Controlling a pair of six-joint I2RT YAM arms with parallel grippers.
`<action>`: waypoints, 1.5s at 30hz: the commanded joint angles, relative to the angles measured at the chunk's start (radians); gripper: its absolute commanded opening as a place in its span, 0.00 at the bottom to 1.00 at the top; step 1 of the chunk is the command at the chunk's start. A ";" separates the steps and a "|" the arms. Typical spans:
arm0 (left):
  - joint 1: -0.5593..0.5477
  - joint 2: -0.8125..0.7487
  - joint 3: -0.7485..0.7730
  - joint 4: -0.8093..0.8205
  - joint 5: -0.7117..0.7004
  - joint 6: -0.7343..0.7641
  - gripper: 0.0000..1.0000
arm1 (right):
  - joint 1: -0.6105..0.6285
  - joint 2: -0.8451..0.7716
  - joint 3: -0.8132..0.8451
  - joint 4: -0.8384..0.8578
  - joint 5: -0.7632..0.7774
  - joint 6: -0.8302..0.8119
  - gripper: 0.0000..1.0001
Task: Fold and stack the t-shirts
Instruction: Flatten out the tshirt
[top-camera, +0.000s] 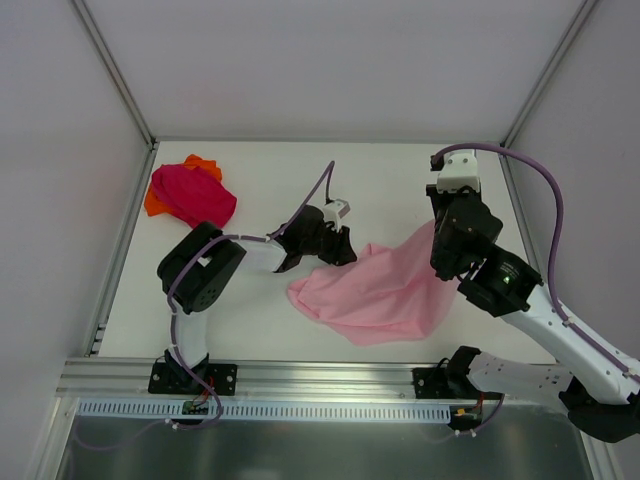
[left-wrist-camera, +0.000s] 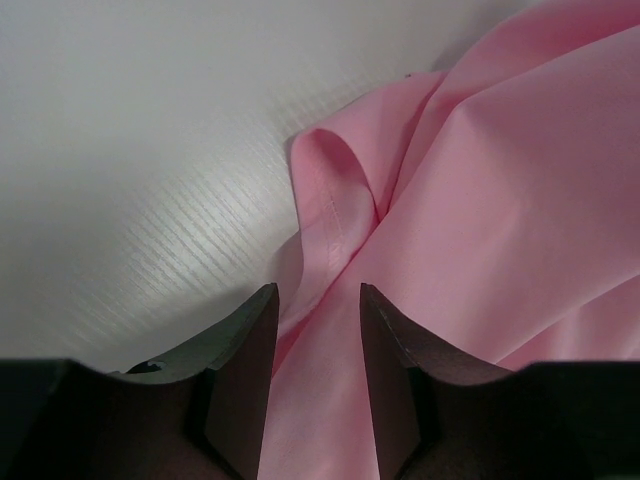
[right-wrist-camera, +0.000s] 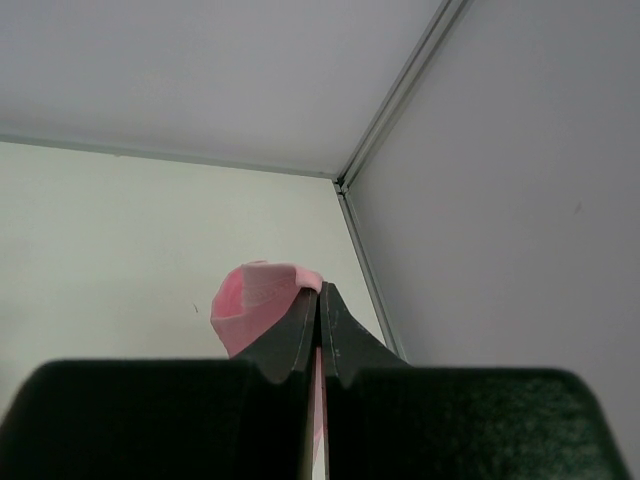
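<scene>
1. I'm looking into a white-walled box (top-camera: 300, 60) with a white table (top-camera: 400, 180) as its floor.
2. The pink shirt (top-camera: 380, 290) lies crumpled mid-table, a little right of centre. Its far right corner is drawn up off the table. The magenta shirt (top-camera: 195, 197) sits in a heap at the far left on top of the orange shirt (top-camera: 203, 162), well apart from the pink one.
3. The right jaws are pressed together on the pink shirt. My right wrist view shows a thin strip of pink pinched between them and a small bunch bulging out past the tips.
4. The left jaws stand partway open at the shirt's far left edge. They straddle a run of pink cloth just behind a rolled hem (left-wrist-camera: 335, 215). The cloth passes through the gap, but I see nothing pressing on it.
5. I judge this to be the spreading-out of the pink shirt before its first fold. Nothing on the table looks folded or stacked.
6. The next move calls for shutting the left jaws on that edge, ideally on one layer only. After that, both grips need drawing apart so the cloth lies flat.
7. I can't tell which part of the shirt the right jaws have: sleeve, shoulder or bottom edge. From above, the arms cover both grip points.
8. The orange shirt shows only at its edges under the magenta one. Neither wrist view shows the pink shirt whole.
</scene>
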 joint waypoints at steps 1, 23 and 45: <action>0.012 0.017 0.026 0.054 0.081 0.017 0.38 | 0.005 -0.005 0.035 0.056 0.033 -0.032 0.01; 0.012 -0.498 -0.125 0.019 -0.446 0.060 0.00 | 0.002 0.104 -0.020 0.168 0.016 -0.056 0.01; -0.025 -1.099 -0.143 -0.467 -0.605 0.112 0.00 | 0.007 0.040 -0.010 0.051 -0.045 0.052 0.01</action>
